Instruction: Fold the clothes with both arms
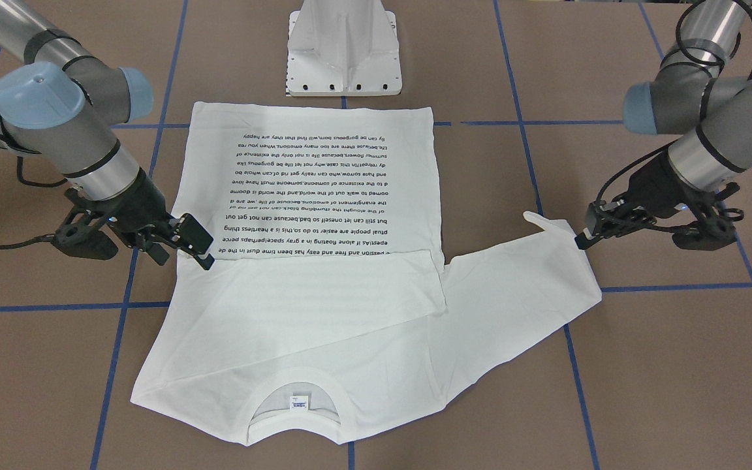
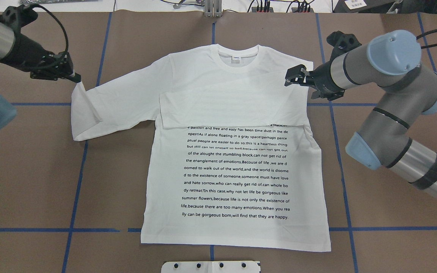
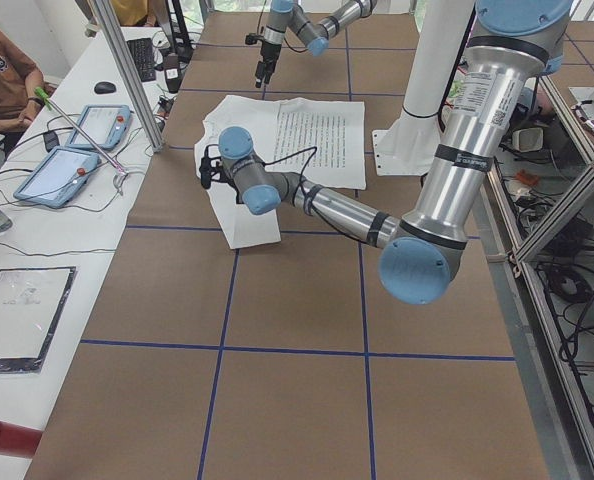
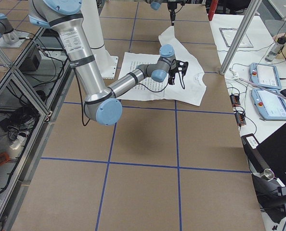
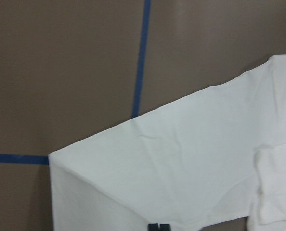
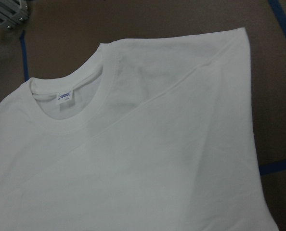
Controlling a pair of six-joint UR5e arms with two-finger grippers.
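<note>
The white long-sleeved shirt [image 2: 237,170] lies flat with its black text up and its collar and neck label [image 2: 236,58] at the far side. One sleeve [image 2: 233,106] is folded across the chest. The other sleeve [image 2: 120,102] stretches out to the robot's left and doubles back on itself. My left gripper [image 2: 75,77] is shut on that sleeve's cuff [image 1: 549,223]. In the left wrist view its fingertips [image 5: 153,226] sit close together at the fabric's edge. My right gripper [image 2: 292,76] hovers open over the shirt's shoulder edge, holding nothing.
The white pedestal base [image 1: 343,52] stands just behind the shirt's hem. Blue tape lines [image 2: 78,178] grid the brown table. A side bench with tablets [image 3: 72,130], an aluminium post [image 3: 127,70] and a seated person [image 3: 2,80] lies beyond the far edge.
</note>
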